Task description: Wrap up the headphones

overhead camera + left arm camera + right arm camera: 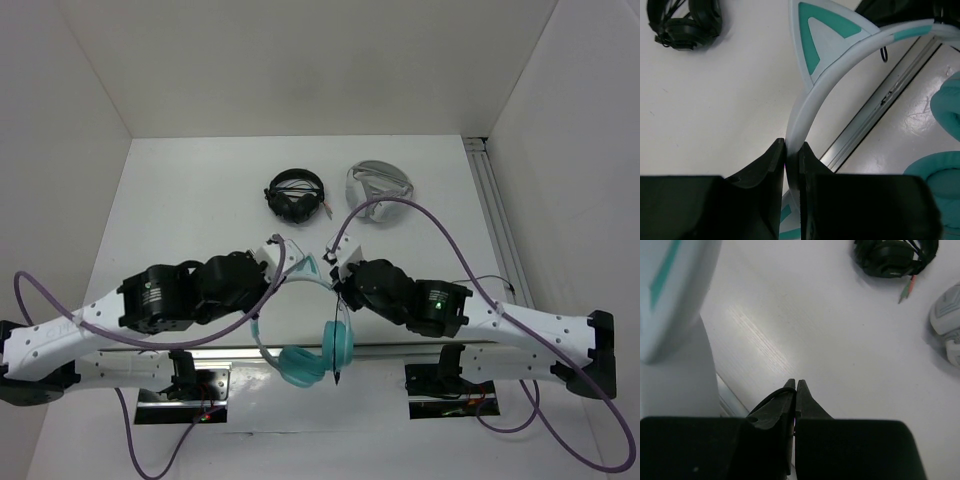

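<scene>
**A:** Item 1, left gripper [792, 154]: state to be entered.

**B:** Clamped on the headband [807, 100], near a cat ear [822, 35]. Risk noted: the smooth band could be twisted or let slip if it is drawn sideways.

**A:** Item 2, headphones [300, 365]: location?

**B:** Held off the table [180, 200] between both grippers, over the near edge, with the teal cups hung below. Risk: the cups may be swung against the rail [875, 107], or the wrap may be snagged on them.

**A:** Item 3, cable [771, 397]?

**B:** Thin and black. It is seen entering the right gripper [796, 389], whose jaws are pressed together on it. Risk: it may be pulled free of so slight a pinch, or strained at the cup if wound tight.

**A:** Item 4, remainder?

**B:** Black set [296, 195] and grey set [378, 190], laid side by side at the back. Disturbance is judged unlikely.
</scene>
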You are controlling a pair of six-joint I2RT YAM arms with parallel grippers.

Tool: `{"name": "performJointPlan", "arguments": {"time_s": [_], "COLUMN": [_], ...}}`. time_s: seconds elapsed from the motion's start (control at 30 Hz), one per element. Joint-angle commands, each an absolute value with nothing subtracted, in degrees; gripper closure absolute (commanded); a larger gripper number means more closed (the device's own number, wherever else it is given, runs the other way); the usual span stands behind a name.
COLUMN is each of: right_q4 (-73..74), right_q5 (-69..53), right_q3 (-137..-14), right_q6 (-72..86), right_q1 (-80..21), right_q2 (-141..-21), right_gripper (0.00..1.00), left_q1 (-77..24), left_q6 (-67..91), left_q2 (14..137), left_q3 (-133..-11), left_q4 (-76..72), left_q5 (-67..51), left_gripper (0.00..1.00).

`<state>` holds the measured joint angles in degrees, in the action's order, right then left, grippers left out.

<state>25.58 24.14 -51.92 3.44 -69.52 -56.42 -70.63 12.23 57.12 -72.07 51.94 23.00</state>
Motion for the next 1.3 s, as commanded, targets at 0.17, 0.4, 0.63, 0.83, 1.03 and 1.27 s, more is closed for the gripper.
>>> {"name": "performJointPlan", "arguments": {"time_s": [0.17,0.4,0.63,0.83,1.03,1.27], "right_q4": [-2.09,-21.43,-33.91,-38.84,-45.08,-50.36], "right_q5": [10.12,6.51,-3.94,-8.78,-15.1,-19.07], "right_q3": [-43.86,-39.65,-35.17,-34.54,-30.68,-27.07], "right_q6": [1.85,1.14,6.32,8.09,11.86,14.68], "right_q1": [-69.61,-68.56,-59.86,-56.43,-51.07,-47.55], "right_q2": [-55.18,-62.22,-64.86,-69.34,-73.21,-75.05], "right_gripper": [0.81,0.53,0.28,0.26,0.26,0.27], "left_q1": [-71.19,-71.19,-71.19,-71.19,-71.19,-71.19], "left_q6": [23.28,26.37,29.0,30.23,31.55,34.01], "left_q2": [53.61,54.14,52.82,51.77,50.02,48.6], "left_q3": [-80.15,-80.77,-79.01,-80.06,-80.07,-79.54], "left_q4": [43.86,41.93,37.1,35.95,33.57,32.26], "left_q5": [28.65,24.98,20.4,19.16,19.16,22.4], "left_gripper": [1.0,1.0,1.0,1.0,1.0,1.0]}}
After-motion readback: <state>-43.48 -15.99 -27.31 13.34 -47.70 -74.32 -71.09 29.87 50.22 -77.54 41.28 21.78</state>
